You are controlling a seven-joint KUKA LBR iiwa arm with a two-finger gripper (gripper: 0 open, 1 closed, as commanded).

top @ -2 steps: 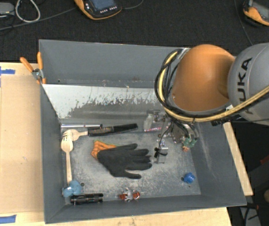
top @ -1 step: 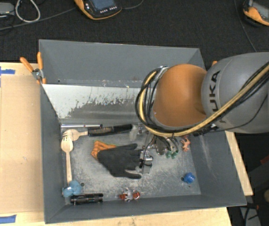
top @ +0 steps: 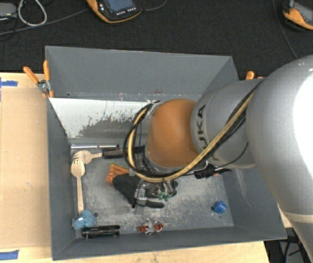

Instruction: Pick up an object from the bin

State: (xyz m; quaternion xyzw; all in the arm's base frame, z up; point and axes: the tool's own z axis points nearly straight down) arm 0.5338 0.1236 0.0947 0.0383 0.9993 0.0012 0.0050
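Gripper [top: 149, 197], clenched or released cannot be told, hangs in the grey metal bin [top: 57, 163], a black wedge-shaped object [top: 124, 186] just beside it toward the pale wooden spoon [top: 79, 193], its long axis slanting toward the gripper.

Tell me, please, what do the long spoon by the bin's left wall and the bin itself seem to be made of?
The spoon looks like bare wood: pale tan, matt, no shine. The bin looks like grey painted sheet metal, with flat folded walls and a floor scuffed pale.
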